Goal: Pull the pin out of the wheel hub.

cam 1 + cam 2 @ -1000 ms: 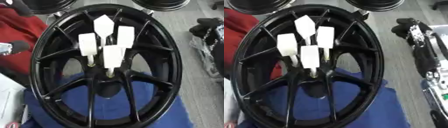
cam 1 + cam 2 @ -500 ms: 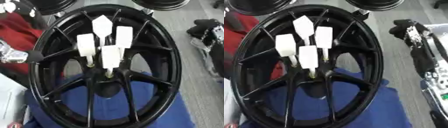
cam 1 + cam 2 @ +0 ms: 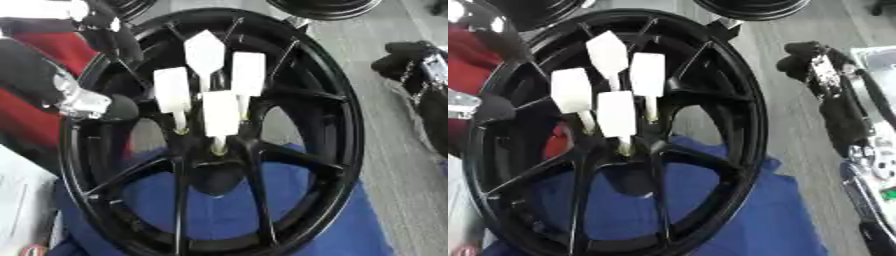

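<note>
Your left hand (image 3: 109, 37) is now at the upper left of the wheel hub (image 3: 341, 130), over its rim, with the arm (image 3: 52, 82) coming in from the left side. Its fingers are blurred and dark against the black rim, so you cannot tell if they are open or curled. A second ago only a small part of this arm was showing at the left edge of the view; since then it has come in over the rim.

Your right hand (image 3: 820, 62) is held above the grey floor (image 3: 394, 150) to the right of the hub, apart from it; whether it is open or closed cannot be told either.

The wheel hub stands tilted on a blue cloth (image 3: 737, 215), and the cloth shows through the spokes in the lower half. Four white pins stand in the middle of the hub, above the centre: the top pin (image 3: 204, 52) with a pointed head, the right pin (image 3: 248, 74), the left pin (image 3: 171, 91) and the front pin (image 3: 220, 115). All four sit as they did before, and no hand touches them. Something red (image 3: 35, 125) lies behind the hub on the left.
</note>
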`<state>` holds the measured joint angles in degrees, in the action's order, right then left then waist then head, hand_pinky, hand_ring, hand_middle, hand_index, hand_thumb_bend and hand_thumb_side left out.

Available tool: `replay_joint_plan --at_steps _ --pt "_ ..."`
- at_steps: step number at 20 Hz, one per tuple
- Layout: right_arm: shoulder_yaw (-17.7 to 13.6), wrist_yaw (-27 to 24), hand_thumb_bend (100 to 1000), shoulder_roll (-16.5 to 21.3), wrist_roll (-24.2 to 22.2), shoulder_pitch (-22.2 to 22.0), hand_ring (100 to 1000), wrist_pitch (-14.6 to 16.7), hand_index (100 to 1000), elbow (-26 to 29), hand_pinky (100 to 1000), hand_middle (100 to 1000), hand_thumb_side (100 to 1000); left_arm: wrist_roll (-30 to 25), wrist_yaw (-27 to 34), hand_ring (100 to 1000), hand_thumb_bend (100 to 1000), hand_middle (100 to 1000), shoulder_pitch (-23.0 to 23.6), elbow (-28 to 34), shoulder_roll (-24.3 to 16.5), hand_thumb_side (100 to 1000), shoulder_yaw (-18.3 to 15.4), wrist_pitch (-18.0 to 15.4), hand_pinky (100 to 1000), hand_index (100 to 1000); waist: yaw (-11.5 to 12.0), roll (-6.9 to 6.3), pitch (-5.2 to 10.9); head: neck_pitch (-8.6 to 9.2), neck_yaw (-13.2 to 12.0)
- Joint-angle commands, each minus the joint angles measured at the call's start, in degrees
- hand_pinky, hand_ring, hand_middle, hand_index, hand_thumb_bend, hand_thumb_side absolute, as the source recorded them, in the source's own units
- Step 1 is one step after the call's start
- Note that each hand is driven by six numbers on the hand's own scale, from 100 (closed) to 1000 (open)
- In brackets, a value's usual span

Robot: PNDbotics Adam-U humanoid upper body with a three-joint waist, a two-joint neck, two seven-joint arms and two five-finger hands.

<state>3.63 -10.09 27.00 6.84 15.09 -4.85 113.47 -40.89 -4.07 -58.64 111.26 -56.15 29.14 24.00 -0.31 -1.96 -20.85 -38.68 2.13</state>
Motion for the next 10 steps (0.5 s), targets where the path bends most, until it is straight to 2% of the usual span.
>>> replay_joint_plan --at_steps 1,10 --pt "-0.05 0.29 100 1.24 -0.01 0.33 761 -0.19 759 1.12 868 621 817 0.27 -0.22 774 570 748 -2.41 -1.27 1.01 581 0.93 2.95 821 840 0.08 0.06 1.57 0.27 -0.17" --pt "-0.02 0.26 100 0.84 0.08 0.36 761 -0.37 758 1.12 868 621 822 0.63 -2.39 801 616 783 -4.89 -4.15 4.22 562 2.71 6.23 840 868 -0.27 0.04 1.24 0.51 -0.82"
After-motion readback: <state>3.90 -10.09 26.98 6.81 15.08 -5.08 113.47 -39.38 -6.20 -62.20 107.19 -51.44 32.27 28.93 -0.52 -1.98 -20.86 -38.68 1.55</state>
